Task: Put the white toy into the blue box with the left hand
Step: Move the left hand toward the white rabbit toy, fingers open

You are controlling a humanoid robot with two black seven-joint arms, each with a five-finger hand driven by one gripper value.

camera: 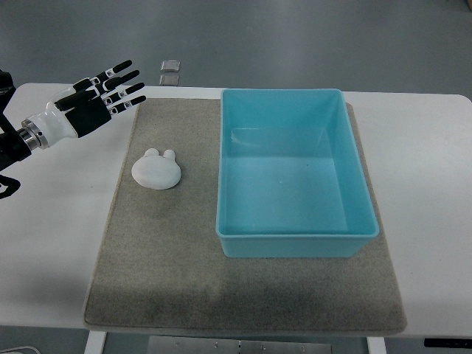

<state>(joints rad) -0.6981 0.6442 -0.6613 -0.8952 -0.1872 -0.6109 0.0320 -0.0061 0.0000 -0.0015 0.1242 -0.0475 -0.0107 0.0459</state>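
Nearest the camera, the front edge of a grey-beige rectangular felt mat [162, 295] is lying flat on a white surface [51, 265], and the mat is covering most of the middle of that surface.

Item: light blue rectangular plastic box [369, 221]. It is sitting upright on the right half of the mat, open side up, and nothing is showing inside it. Its right rim is staying just inside the mat's right edge.

Item: white rounded toy with two small ear-like bumps [156, 170]. It is lying flat on the left part of the mat, well apart from the box's left wall, with the bumps pointing away from the camera. Nothing is touching it.

Item: left hand, black and white with jointed fingers [99, 99]. Its arm is entering from the picture's left edge, and the hand is hovering over the far left corner of the surface, at the mat's far left corner. The fingers are spreading outward toward the right and are gripping nothing. The hand is standing clear of the toy, farther from the camera and to its left.

Item: two small grey square objects [169, 72]. They are resting beyond the far edge of the surface, on a grey floor [295, 37]; what they are is too small to tell.
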